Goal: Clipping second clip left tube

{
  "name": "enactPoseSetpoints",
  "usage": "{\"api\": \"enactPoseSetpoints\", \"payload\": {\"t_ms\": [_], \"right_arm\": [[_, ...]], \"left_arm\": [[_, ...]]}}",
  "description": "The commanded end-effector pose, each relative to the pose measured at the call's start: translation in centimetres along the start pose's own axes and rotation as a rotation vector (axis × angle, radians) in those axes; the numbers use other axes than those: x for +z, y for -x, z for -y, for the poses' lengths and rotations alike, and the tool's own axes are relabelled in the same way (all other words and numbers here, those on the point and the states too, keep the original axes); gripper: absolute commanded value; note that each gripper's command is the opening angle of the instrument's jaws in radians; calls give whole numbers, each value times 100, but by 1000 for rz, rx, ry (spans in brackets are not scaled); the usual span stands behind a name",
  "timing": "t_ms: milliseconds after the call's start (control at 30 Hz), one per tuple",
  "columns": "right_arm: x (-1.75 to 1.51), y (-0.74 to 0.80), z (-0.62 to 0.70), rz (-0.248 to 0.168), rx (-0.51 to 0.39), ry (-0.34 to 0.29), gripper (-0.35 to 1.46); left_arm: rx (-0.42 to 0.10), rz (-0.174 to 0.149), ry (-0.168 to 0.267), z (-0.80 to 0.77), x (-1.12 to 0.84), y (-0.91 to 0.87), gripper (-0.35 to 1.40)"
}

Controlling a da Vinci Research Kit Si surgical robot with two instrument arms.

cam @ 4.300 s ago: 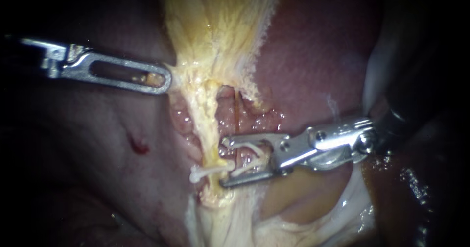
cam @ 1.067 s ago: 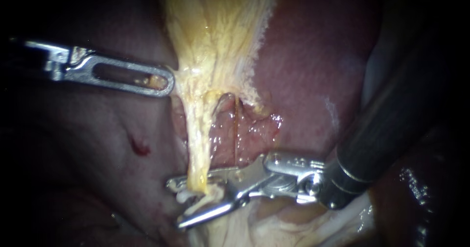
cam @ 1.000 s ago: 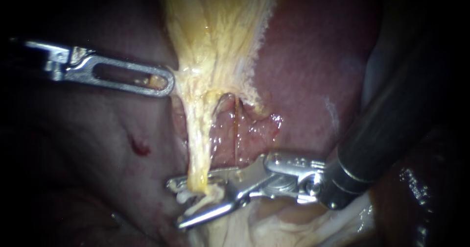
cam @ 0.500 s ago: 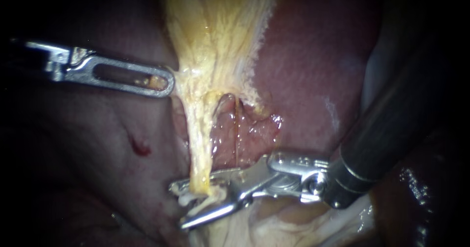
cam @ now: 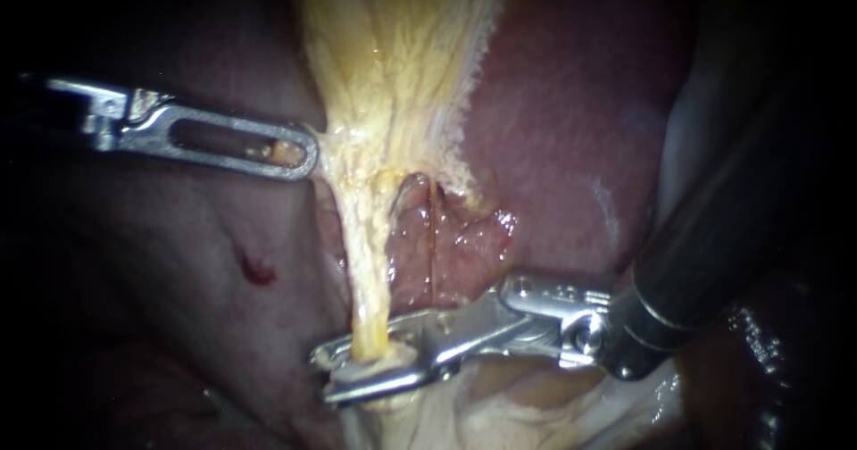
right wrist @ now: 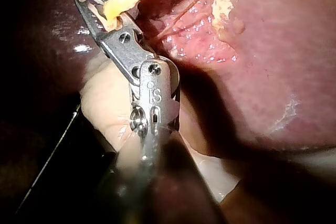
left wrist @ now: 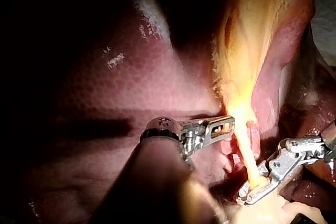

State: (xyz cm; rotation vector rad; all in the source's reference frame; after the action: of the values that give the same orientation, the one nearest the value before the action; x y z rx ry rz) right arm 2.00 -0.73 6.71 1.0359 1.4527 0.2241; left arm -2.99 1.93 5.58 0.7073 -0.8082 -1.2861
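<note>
The left tube (cam: 368,271) is a yellow strand that runs down from the gallbladder (cam: 393,48). A thinner tube (cam: 431,236) lies just to its right. My right instrument (cam: 323,377) reaches across from the right, its jaws closing around the left tube's lower end. A white clip (cam: 361,371) shows between the jaws. In the right wrist view the same jaws (right wrist: 100,11) are around the yellow tube (right wrist: 118,3). My left instrument (cam: 303,151) holds the gallbladder's edge with shut jaws and pulls it left. The left wrist view shows both my left instrument (left wrist: 223,128) and my right instrument (left wrist: 257,192).
Dark red liver (cam: 553,129) surrounds the site on both sides. A small blood spot (cam: 254,267) marks the liver at the left. Pale white tissue (cam: 500,405) lies under my right instrument. Its dark shaft (cam: 714,236) crosses the right side.
My right instrument moved down-left over the left tube's lower end, and its jaws are now closing around it. The left instrument has stayed in place.
</note>
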Motion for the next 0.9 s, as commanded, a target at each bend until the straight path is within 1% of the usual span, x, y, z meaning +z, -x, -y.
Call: {"api": "enactPoseSetpoints", "payload": {"t_ms": [33, 67, 267, 467, 533, 600, 900], "right_arm": [[0, 0, 0, 1, 0, -2, -30], [-1, 0, 1, 1, 0, -3, -35], [-1, 0, 1, 1, 29, -9, -35], [-1, 1, 2, -3, 28, -4, -35], [-1, 1, 2, 15, 30, 2, -35], [-1, 2, 2, 23, 30, 7, -35], [-1, 2, 2, 23, 30, 7, -35]], "left_arm": [[0, 0, 0, 0, 0, 0, -35], [0, 0, 0, 0, 0, 0, -35], [0, 0, 0, 0, 0, 0, -35], [0, 0, 0, 0, 0, 0, -35], [0, 0, 0, 0, 0, 0, -35], [0, 0, 0, 0, 0, 0, -35], [0, 0, 0, -1, 0, 0, -35]]}}
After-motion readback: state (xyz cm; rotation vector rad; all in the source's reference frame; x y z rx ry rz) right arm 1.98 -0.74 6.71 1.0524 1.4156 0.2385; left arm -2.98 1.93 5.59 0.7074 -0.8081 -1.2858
